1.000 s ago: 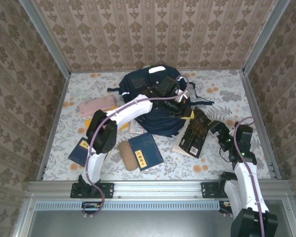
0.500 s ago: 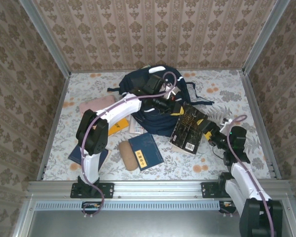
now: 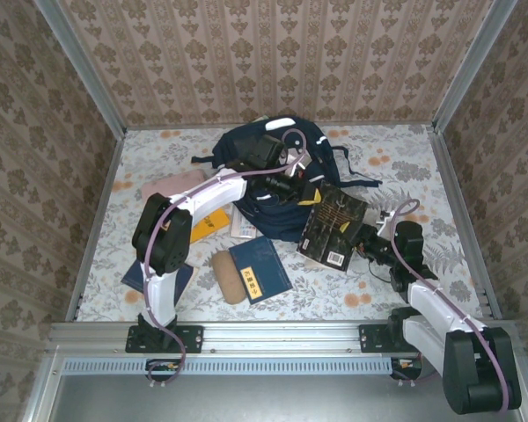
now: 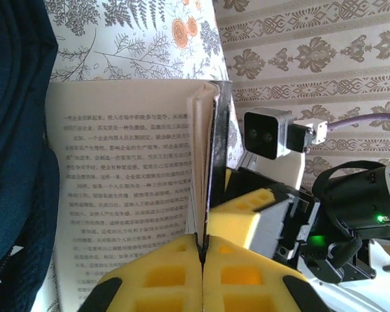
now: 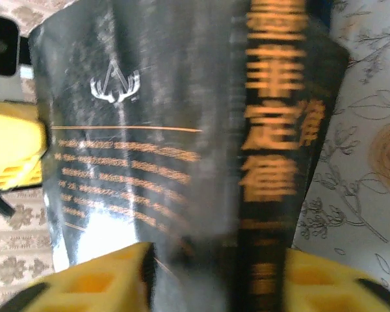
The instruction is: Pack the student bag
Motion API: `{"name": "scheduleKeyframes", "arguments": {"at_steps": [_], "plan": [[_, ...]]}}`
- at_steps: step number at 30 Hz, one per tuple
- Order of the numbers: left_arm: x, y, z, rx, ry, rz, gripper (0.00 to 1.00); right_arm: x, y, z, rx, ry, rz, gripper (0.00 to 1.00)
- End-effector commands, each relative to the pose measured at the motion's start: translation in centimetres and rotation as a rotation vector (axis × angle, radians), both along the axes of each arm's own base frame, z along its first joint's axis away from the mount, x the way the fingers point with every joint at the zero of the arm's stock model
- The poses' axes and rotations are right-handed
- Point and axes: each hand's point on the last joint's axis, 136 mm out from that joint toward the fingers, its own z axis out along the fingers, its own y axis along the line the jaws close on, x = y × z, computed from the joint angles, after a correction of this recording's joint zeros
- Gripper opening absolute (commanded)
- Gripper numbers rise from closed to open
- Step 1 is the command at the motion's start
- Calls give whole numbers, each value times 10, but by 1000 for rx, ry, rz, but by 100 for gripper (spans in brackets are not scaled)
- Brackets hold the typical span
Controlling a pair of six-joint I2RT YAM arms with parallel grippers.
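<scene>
Top external, then the wrists: black book (image 3: 334,224) now reached by both tools at the student bag (image 3: 246,145).
Top external: the book has come in from the right and tilts against the bag's near right side; the bag lies far-centre on the worktop (image 3: 396,176), with the left tool (image 3: 308,193) at the book's far corner and the right tool (image 3: 363,243) at its right edge. Left wrist: the left tool (image 4: 202,260) has its pads together on the black cover, a printed page fanned open, navy bag fabric at left. Right wrist: the right tool (image 5: 214,286), wide apart a second ago, is now closing on the spine end. The book looks ready to be guided into the bag.
</scene>
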Motion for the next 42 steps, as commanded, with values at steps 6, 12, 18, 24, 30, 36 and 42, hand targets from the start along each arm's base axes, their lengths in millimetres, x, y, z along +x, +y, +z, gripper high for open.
{"name": "scheduleKeyframes", "arguments": {"at_steps": [6, 12, 18, 24, 30, 36, 42], "plan": [[21, 32, 16, 10, 2, 123, 50, -10, -24, 18, -179, 12, -100, 0], [20, 59, 23, 103, -68, 171, 66, -21, -38, 49, -212, -27, -188, 0], [14, 56, 46, 22, -61, 163, 73, -13, -1, 123, -133, -222, -57, 0], [11, 48, 87, -144, -107, 126, 74, -6, 62, 189, -73, -362, 199, 0], [20, 80, 116, -195, -214, 183, 77, 4, 93, 247, 85, -471, 343, 0], [15, 103, 136, -247, -266, 208, 79, 3, 118, 285, 207, -535, 481, 0], [10, 111, 150, -312, -271, 208, 79, -1, 122, 305, 232, -599, 515, 0]]}}
